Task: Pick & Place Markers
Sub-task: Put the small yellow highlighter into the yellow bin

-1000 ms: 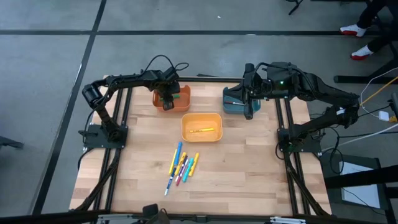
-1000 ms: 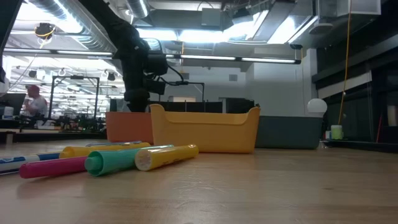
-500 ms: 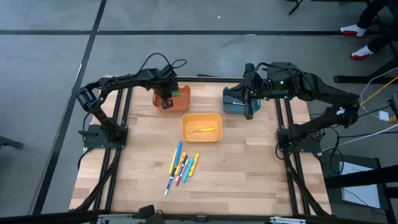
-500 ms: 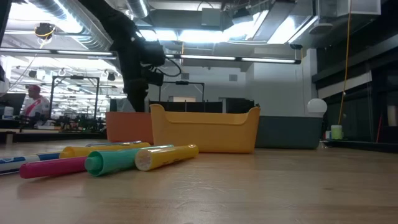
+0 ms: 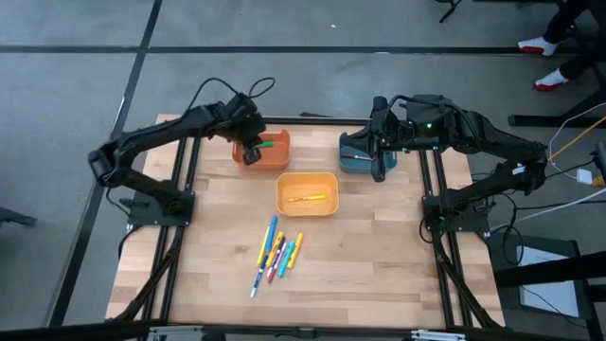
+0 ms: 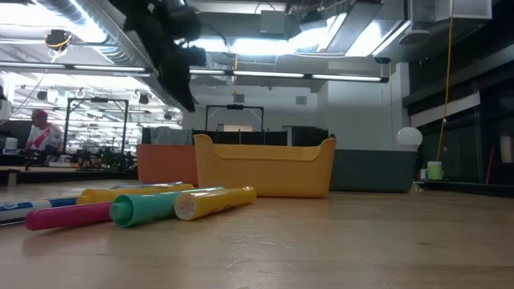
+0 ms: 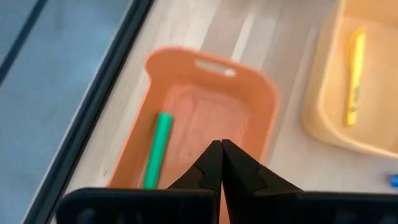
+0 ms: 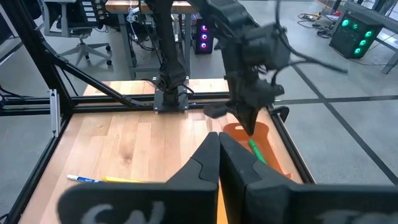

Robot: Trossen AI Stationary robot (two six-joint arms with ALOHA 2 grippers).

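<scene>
Your left gripper (image 7: pixel 221 163) hangs above the orange rectangular plastic bin (image 5: pixel 262 149), its two dark fingers pressed together with nothing between them. Directly under it, inside that bin, lies a green marker (image 7: pixel 156 149) along one long wall, apart from the fingertips. Just beyond the bin, toward the table's middle, sits the yellow rectangular plastic bin (image 5: pixel 307 193) with one yellow marker (image 5: pixel 308 199) lying flat in it.

Farther out, on the bare wooden table (image 5: pixel 369 265), you have a loose cluster of markers (image 5: pixel 276 254): blue, yellow, green and pink sticks lying side by side, some touching.

Your right gripper (image 5: pixel 380 170) waits over the teal rectangular plastic bin (image 5: pixel 358 156), well apart from the left one, its fingers also pressed together and empty.
</scene>
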